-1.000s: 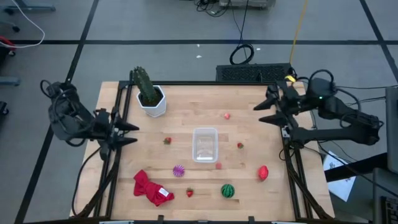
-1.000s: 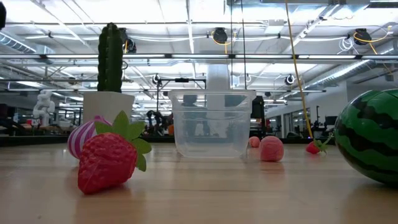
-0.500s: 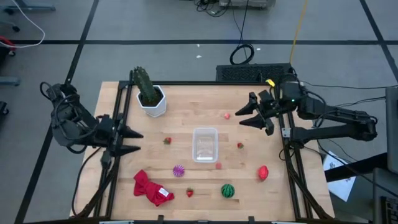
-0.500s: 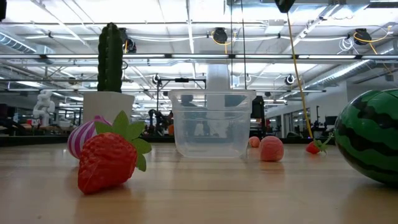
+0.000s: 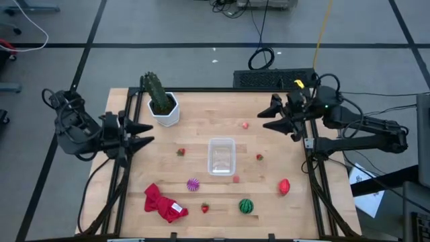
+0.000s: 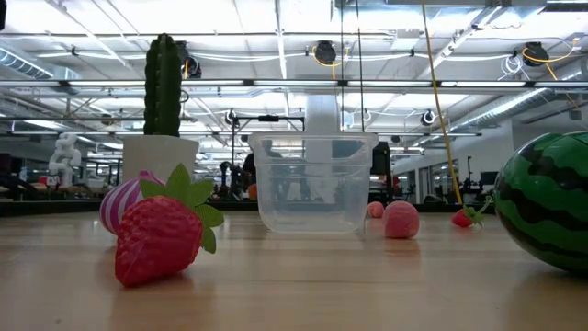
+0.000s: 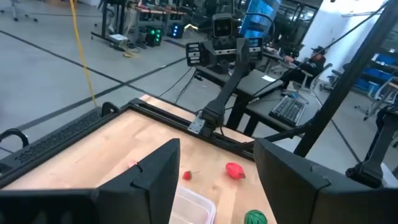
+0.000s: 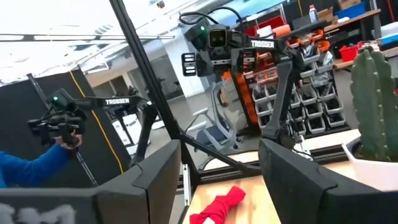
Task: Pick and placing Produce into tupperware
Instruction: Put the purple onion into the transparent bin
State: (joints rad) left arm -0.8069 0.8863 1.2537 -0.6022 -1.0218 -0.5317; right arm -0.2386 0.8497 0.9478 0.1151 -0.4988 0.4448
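Tupperware (image 5: 221, 156) sits empty mid-table, with the watermelon (image 5: 246, 206), strawberry (image 5: 205, 208) and other small produce scattered around it, none moved. Over the last second the right gripper (image 5: 269, 119) swung in over the far right corner then eased back, and the left gripper (image 5: 145, 133) shifted along the left edge, so picking hasn't started. Both hover with fingers apart, holding nothing.

- The left tool (image 7: 214, 177) hangs over the desk (image 7: 118, 143) with its two dark fingers (image 7: 155, 174) parted and nothing between them.
- Ahead, between the fingers, sits the clear tupperware (image 7: 189, 208), with a small red piece (image 7: 234, 170) beyond it.
- The green striped watermelon ball (image 7: 254, 218) lies near the other finger.
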